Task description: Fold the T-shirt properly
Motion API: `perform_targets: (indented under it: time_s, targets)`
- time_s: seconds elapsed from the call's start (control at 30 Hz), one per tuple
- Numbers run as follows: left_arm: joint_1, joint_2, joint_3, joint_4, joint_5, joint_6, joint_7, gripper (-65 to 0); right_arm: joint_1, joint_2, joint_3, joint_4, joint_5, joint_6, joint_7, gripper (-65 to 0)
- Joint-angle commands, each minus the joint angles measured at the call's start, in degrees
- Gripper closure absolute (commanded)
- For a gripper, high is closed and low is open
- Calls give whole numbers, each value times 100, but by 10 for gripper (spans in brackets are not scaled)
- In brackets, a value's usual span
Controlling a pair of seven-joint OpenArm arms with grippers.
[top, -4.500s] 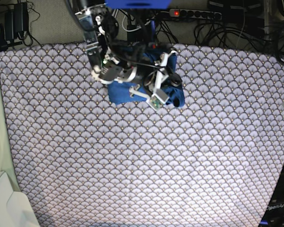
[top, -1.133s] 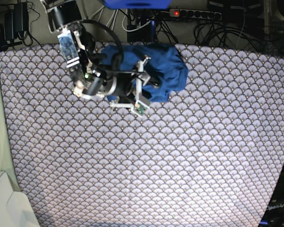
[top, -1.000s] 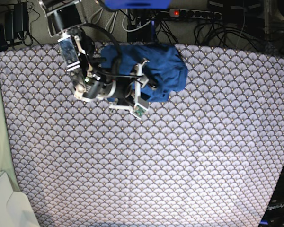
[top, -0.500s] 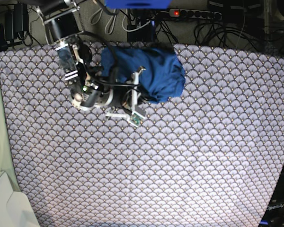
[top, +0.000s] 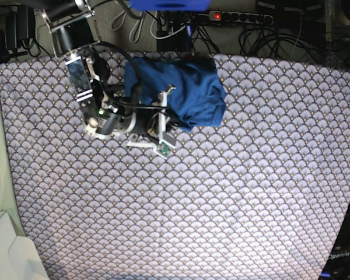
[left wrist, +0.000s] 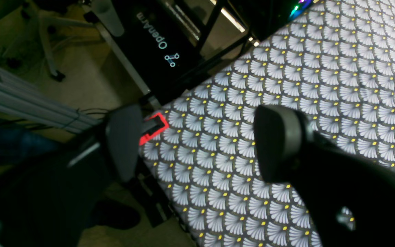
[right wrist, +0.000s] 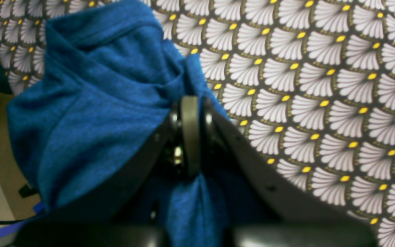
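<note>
Gripping a fold of the T-shirt (right wrist: 98, 103), your right gripper (right wrist: 190, 133) is clenched on blue cloth. The shirt sits bunched at the worktop's (top: 233, 198) far edge. Your left gripper (left wrist: 197, 144) hangs released over the worktop's corner.

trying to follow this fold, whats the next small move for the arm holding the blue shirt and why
Probably open the right gripper and close it again for a fresh hold on the shirt. Its fingers are shut on a fold of the T-shirt, which lies bunched in a heap near the far edge and needs spreading before folding. The left gripper is open, off at the table's edge.
</note>
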Motion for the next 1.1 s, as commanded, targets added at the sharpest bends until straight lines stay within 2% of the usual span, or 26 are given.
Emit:
perform_targets:
  time_s: [0.0, 0.1, 0.33, 0.4, 0.47, 0.67, 0.73, 0.93, 0.97, 1.07]
  targets:
    - [-42, -160, -59, 83, -16, 102, -76, -500, 98, -22, 7, 91, 124, 51, 96, -2]
    - [-42, -160, -59, 83, -34, 102, -67, -501, 98, -22, 7, 135, 133, 51, 78, -50]
    - [-42, -160, -50, 83, -34, 102, -49, -503, 98, -22, 34, 337, 142, 82, 78, -291]
    - [-42, -160, -67, 83, -34, -289, -49, -503, 80, 31, 95, 592, 133, 82, 78, -331]
    - [-42, -152, -85, 83, -7, -580, -49, -503, -69, 49, 359, 900, 133, 82, 8, -344]
    - [-130, 103, -67, 109, -25, -1045, -93, -503, -614, 49, 1493, 1647, 133, 82, -361, -332]
    - [-288, 323, -67, 267, 10, -1230, -49, -502, -825, 119, 1730, 1647, 133, 82, -361, -283]
    - [-438, 745, -32, 601, 10, -1766, -40, -500, -1362, 136, 1871, 1744, 142, 82, -353, -23]
    - [-499, 807, 38, 619, 10, -1837, -40, -500, -1432, 128, 1871, 1779, 142, 82, -344, 0]
    - [-543, 868, 205, 610, 10, -1960, -40, -500, -1538, 66, 1862, 1841, 133, 82, -335, -1]
